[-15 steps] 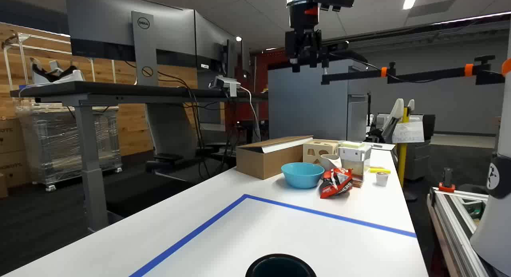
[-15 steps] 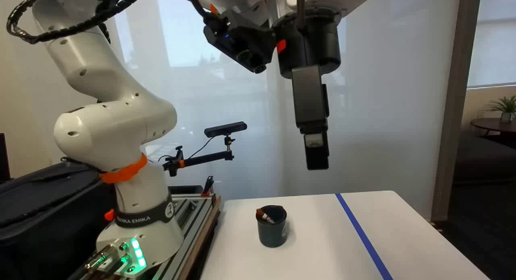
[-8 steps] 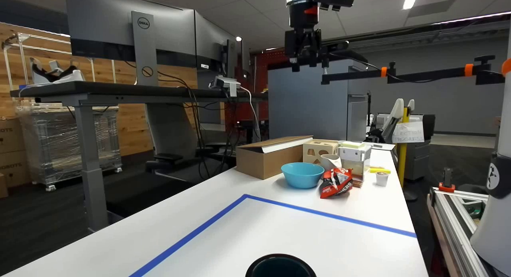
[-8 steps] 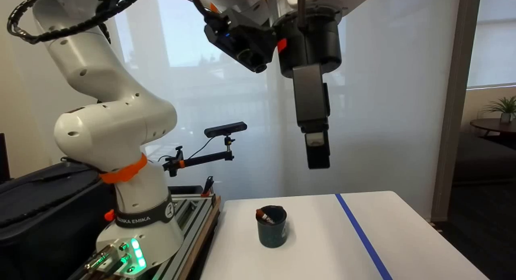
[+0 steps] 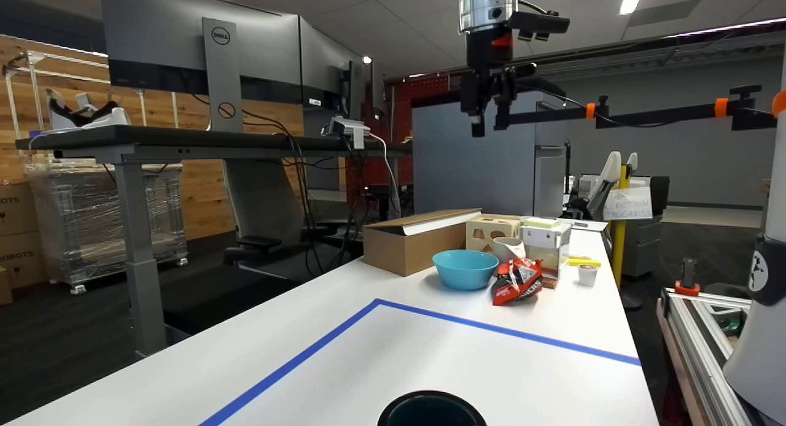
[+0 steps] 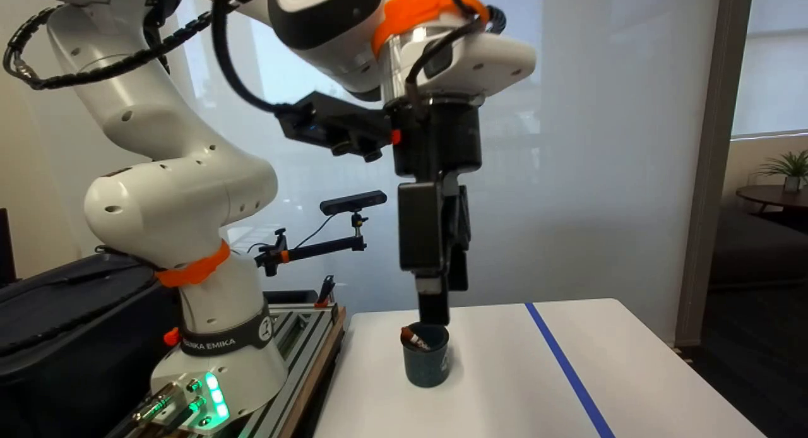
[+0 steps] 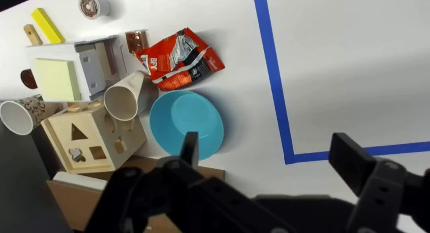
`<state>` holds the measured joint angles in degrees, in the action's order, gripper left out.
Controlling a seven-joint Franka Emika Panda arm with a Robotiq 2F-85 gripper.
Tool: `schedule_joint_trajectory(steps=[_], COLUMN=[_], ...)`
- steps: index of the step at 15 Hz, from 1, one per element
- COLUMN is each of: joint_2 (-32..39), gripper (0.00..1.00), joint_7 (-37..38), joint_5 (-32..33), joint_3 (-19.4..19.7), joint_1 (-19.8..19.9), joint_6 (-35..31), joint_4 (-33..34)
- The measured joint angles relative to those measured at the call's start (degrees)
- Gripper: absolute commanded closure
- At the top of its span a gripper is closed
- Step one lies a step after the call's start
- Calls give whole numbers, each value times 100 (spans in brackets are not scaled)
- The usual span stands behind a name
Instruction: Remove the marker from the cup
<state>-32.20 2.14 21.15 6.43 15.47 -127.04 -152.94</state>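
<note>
High over the white tabletop [image 5: 491,361], in an exterior view, my black two-fingered gripper [image 5: 489,126] points down, presumably to reach from overhead into the round dark cup [image 5: 432,409], whose contents I can't make out there. In an exterior view the slim marker [image 6: 414,339], reddish with a pale part, leans inside the cup, its reddish end at the rim, probably handiest to pinch (the gripper overlaps the rim here, likely just line of sight). Through the wrist view the gripper is spread wide, holding nothing, set, I judge, to straddle something thin. The round light-blue bowl [image 7: 186,120] sits outside the blue tape [image 7: 275,82], likely parked out of my way.
</note>
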Motion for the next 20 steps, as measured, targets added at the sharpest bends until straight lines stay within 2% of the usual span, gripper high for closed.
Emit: schedule_joint_trajectory(steps=[3, 7, 20], joint_2=[-333, -311, -302], gripper=[0, 0, 0], joint_7=[371, 663, 683], joint_5=[142, 140, 140], joint_3=[-167, -478, -495], joint_1=[66, 34, 34], joint_6=[-139, -120, -116], joint_4=[-677, -622, -622])
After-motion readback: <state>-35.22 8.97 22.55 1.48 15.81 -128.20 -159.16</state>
